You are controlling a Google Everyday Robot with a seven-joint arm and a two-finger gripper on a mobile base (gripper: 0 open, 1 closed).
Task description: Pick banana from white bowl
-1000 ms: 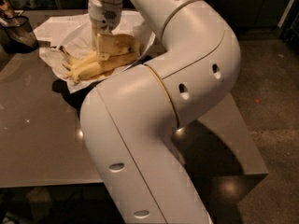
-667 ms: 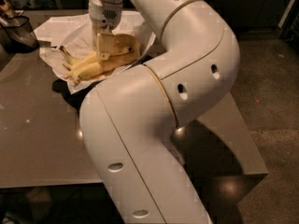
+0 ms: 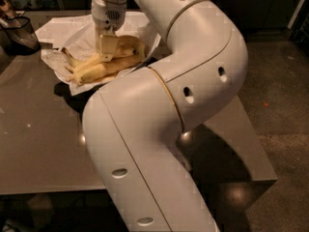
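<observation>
One gripper [image 3: 108, 50] is hanging at the end of the white arm [image 3: 174, 100], pointing straight down into the white bowl [image 3: 150, 38]. Its tip is meeting the top of the banana [image 3: 101, 67]. Whether the gripper is spread or clamped on the fruit cannot be told from this view.

Directly under and just in front of the gripper, the banana is lying inside the bowl. It is pale yellow with brownish patches, and its length is running from below the gripper out to the gripper's left side as the camera sees it, where a thin dark-tipped end is sticking out. It is showing as more than one yellow length lying side by side.

Around the fruit, crumpled white paper [image 3: 57, 61] is lining the bowl and spilling over its near-left rim. The bowl's glossy sloping wall is showing on the far side of the gripper, toward the arm.

Farther out to the left of the gripper, well apart from the bowl, a dark mesh container [image 3: 20, 33] is standing at the edge of the view; what is in it cannot be made out.

Everything is resting on a grey, faintly reflective tabletop [image 3: 38, 134]. The arm's big elbow is bending over the near side of it and hiding much of the right half. Beyond that, dark speckled floor [image 3: 282, 95] is showing.
</observation>
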